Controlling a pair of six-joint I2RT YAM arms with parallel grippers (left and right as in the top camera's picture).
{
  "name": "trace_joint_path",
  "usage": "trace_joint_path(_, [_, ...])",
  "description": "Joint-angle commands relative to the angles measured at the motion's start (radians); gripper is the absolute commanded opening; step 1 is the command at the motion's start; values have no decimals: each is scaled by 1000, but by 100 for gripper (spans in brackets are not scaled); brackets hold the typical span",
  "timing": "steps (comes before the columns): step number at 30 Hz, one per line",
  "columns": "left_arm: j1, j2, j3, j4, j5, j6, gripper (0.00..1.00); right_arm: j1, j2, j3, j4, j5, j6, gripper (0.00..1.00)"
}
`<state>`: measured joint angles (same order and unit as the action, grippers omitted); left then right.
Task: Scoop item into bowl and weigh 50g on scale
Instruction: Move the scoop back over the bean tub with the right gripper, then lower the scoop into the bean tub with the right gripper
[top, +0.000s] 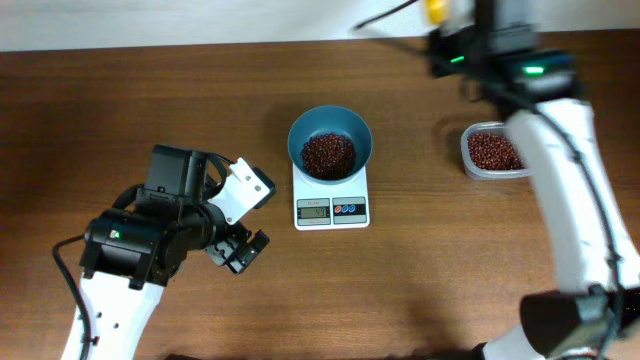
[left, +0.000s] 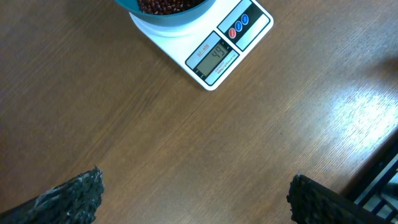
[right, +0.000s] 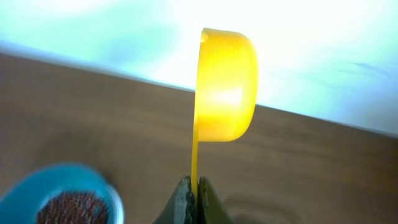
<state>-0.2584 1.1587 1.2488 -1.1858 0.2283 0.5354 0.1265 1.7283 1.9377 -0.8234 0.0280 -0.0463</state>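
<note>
Yellow scoop (right: 224, 87) pinched upright in my right gripper (right: 191, 193); my left gripper (left: 196, 190) gapes wide, empty, near the bowl (top: 300, 135) of beans (top: 328, 155) on the scale (top: 332, 210).

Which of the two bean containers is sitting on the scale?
The round teal-blue bowl on the small white scale; the clear plastic tub rests directly on the wooden table.

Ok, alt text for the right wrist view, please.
The right gripper is shut on the thin handle of a yellow scoop, holding it upright with its cup turned sideways against a bright white background. Lower left, blurred, the teal bowl holds dark red-brown beans; brown wooden table fills the rest.
</note>
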Motion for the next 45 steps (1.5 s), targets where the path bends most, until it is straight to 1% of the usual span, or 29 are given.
trace_joint_path(1, [6,5,18,2,0,19,99,-185,-96,30,-106,4,238,4])
trace_joint_path(5, [6,5,18,2,0,19,99,-340,-143,30,-264,-2,297,4])
trace_joint_path(9, [6,5,18,2,0,19,99,-410,-191,30,-356,-5,318,4])
trace_joint_path(13, [6,5,18,2,0,19,99,-407,-199,29,-381,-6,317,4])
trace_joint_path(19, [6,5,18,2,0,19,99,-406,-166,-3,-470,-13,317,4])
trace_joint_path(24, [6,5,18,2,0,19,99,-355,-114,-77,-460,-16,308,4])
trace_joint_path(26, [6,5,18,2,0,19,99,-308,-67,-108,-448,-16,306,4])
trace_joint_path(30, [6,5,18,2,0,19,99,-245,33,-112,-410,6,306,4])
trace_joint_path(37, [6,5,18,2,0,19,99,-215,143,-118,-412,127,306,4])
trace_joint_path(42, [6,5,18,2,0,19,99,-216,166,-137,-412,166,305,4])
trace_joint_path(45, [6,5,18,2,0,19,99,-211,172,-179,-412,171,287,4])
